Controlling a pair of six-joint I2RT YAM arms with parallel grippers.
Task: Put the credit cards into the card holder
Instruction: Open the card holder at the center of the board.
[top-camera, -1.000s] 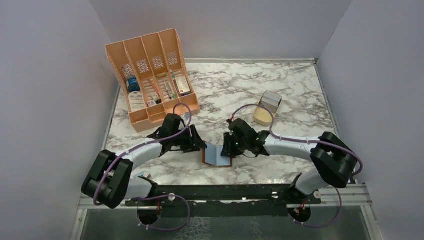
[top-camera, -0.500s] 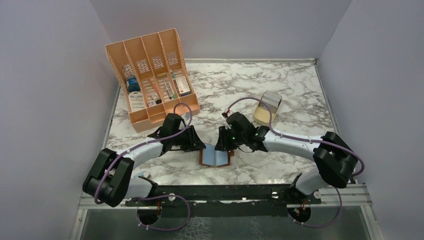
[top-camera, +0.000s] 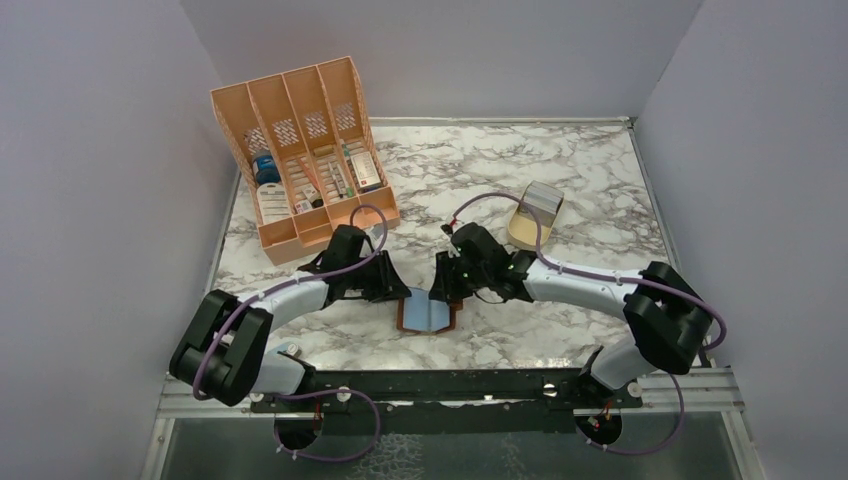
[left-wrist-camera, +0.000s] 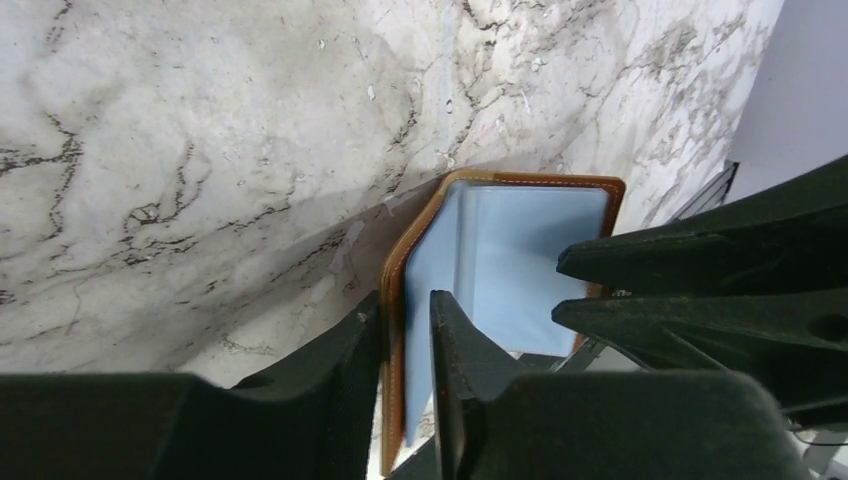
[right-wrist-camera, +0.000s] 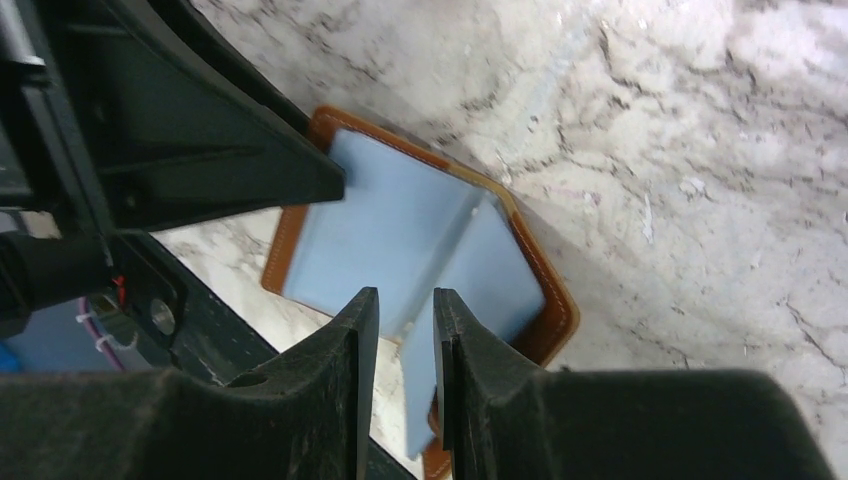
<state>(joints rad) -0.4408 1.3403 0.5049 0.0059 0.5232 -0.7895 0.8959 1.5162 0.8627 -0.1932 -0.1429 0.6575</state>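
Note:
The brown card holder (top-camera: 428, 316) lies open on the marble between both arms, its bluish sleeves up. My left gripper (top-camera: 402, 293) is closing on its left cover edge; the left wrist view shows the fingers (left-wrist-camera: 405, 300) on either side of the brown cover and a sleeve of the card holder (left-wrist-camera: 520, 240). My right gripper (top-camera: 446, 294) hangs over the holder's right half. In the right wrist view its jaws (right-wrist-camera: 405, 300) stand a narrow gap apart, with one raised sleeve of the card holder (right-wrist-camera: 380, 230) between them. The credit cards (top-camera: 543, 198) stand stacked at the back right.
The cards rest in a small tan wooden stand (top-camera: 522, 233). A big orange slotted organiser (top-camera: 300, 160) with small boxes and bottles stands at the back left. Grey walls close in the left, right and back. A black rail (top-camera: 450, 385) runs along the near edge.
My right gripper has risen a little at the card holder. The holder has shifted slightly left and still lies open. The left gripper has closed further.

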